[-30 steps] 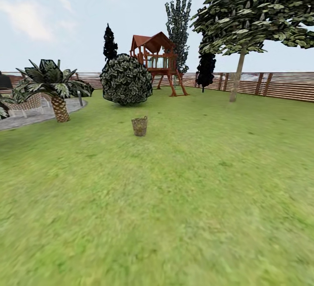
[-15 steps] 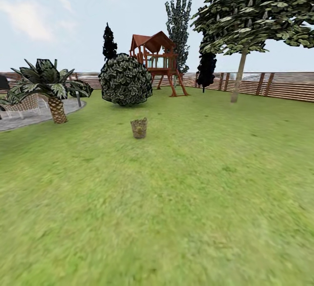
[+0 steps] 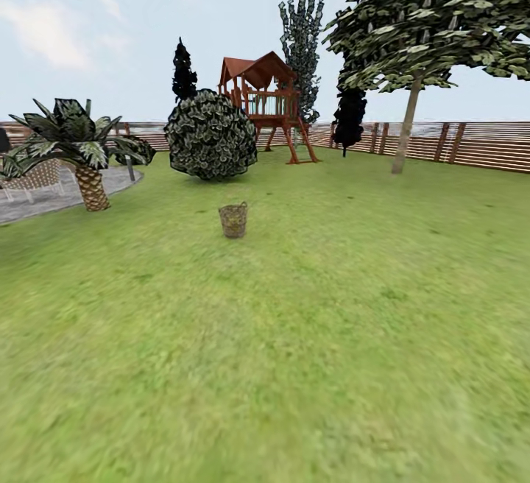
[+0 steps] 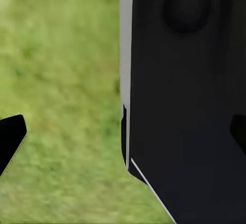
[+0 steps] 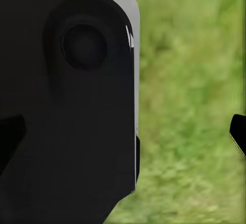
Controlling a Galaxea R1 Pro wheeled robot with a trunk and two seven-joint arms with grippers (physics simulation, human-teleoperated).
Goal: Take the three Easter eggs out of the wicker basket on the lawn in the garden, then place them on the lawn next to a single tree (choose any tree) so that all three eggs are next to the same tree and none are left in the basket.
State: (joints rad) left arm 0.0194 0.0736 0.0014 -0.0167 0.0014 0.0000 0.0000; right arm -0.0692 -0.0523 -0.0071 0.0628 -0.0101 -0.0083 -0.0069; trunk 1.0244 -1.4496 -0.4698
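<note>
- Wicker basket [image 3: 234, 219]: upright on the lawn [image 3: 294, 336], well ahead of the robot at about 12 o'clock; contents too small to make out.
- Tree [image 3: 407, 126]: pale trunk, broad leafy crown, at about 1 o'clock from the basket, near the slatted fence [image 3: 478, 144].
- Round bush [image 3: 211, 135]: behind the basket, at about 11 o'clock from it.
- Playset [image 3: 266, 104]: red-roofed, wooden, just behind the bush.
- Palm [image 3: 77, 148]: at about 10 o'clock from the basket, beside a grey paved patch [image 3: 44, 199].
- Left gripper [image 4: 128, 137]: dark fingertips at both edges of the wrist view, over grass; a black robot body panel [image 4: 184, 106] blocks much of it; whether it is released or clenched cannot be told.
- Right gripper [image 5: 123, 134]: same arrangement over grass; state likewise unclear.
</note>
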